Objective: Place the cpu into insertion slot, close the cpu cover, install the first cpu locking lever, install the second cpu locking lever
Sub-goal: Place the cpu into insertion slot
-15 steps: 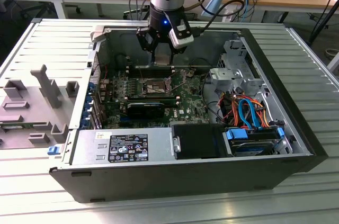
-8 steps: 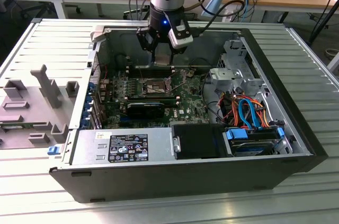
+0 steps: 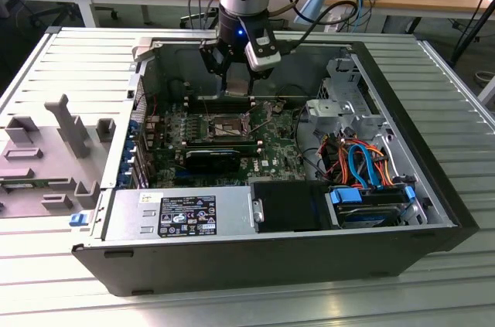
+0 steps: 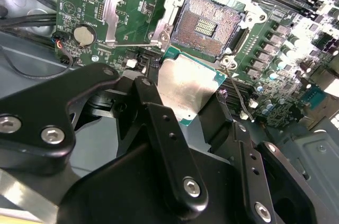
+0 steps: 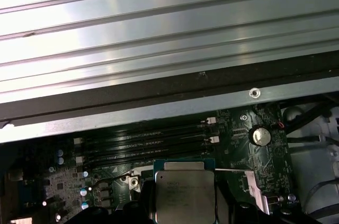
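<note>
While chip (image 4: pixel 188 89) hangs clamped between gripper (image 3: pixel 236 83) fingers, just beside bare socket (image 4: pixel 209 25), seating not done. Gripper in upper middle of exterior view, above green board (image 3: pixel 271 149). Cover (image 4: pixel 109 20) flipped open next to socket; closing and both locking steps left.

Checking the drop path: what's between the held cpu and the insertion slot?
In the second wrist view, just the slot's shiny metal rim and a wire lever's loop separate the cpu, clamped in the gripper, from the open insertion slot.
</note>
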Motion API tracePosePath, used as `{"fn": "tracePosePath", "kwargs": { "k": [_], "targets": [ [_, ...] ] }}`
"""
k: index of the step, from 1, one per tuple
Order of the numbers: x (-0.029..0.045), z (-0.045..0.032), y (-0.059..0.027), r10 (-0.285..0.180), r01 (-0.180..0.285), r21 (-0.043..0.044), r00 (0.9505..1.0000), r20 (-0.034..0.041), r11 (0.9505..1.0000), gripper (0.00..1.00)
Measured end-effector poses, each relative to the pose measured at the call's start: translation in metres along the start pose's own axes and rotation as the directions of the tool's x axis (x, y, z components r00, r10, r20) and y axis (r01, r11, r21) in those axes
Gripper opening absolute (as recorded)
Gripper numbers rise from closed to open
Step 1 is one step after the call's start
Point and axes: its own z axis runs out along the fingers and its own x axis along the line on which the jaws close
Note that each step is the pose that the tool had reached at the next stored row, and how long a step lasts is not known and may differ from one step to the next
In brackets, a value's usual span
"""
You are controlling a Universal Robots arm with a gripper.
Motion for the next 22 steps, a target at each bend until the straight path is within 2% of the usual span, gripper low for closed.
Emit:
{"fn": "tracePosePath", "kwargs": {
  "k": [22],
  "targets": [
    [0.0000,0.0001,0.0000,0.034,-0.034,0.0049,0.9994,0.0038,0.9994,0.55]
  ]
}}
